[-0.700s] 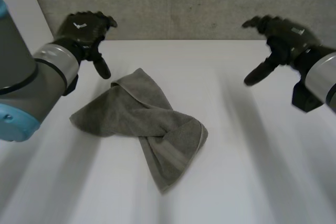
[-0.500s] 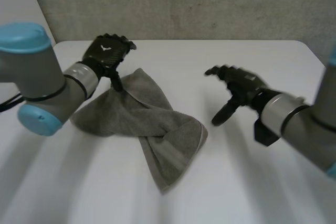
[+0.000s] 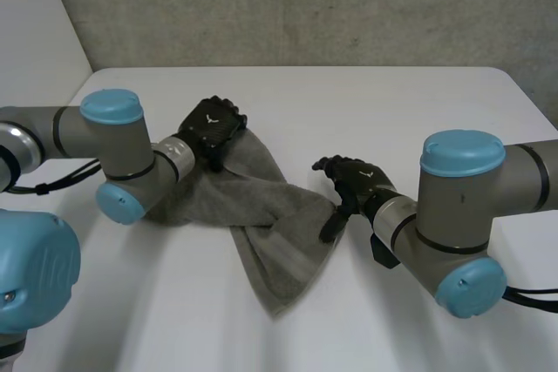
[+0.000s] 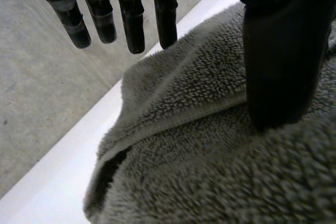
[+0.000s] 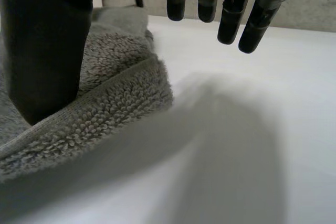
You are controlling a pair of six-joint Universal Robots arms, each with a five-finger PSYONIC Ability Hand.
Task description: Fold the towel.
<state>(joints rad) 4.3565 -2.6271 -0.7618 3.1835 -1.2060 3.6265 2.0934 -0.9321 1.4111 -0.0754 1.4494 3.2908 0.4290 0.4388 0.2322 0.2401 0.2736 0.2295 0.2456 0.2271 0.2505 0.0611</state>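
Observation:
A grey towel [image 3: 261,206] lies crumpled and twisted on the white table [image 3: 418,111]. My left hand [image 3: 212,128] is at the towel's far corner. In the left wrist view its thumb [image 4: 278,56] rests on the towel [image 4: 210,171], while its straight fingers [image 4: 134,19] hover past the corner, so the hand is open. My right hand [image 3: 353,182] is at the towel's right edge. Its thumb [image 5: 42,45] stands on the towel [image 5: 105,103], and its straight fingers [image 5: 236,19] hang above bare table, open.
A grey wall [image 3: 305,6] runs behind the table's far edge. Both arms [image 3: 113,154] reach inward low over the table from either side. Bare table lies to the right of the towel and in front of it.
Both hands have come down and inward from raised positions near the far wall. The left one reached the towel's far corner, the right one its right edge. The towel has not moved.

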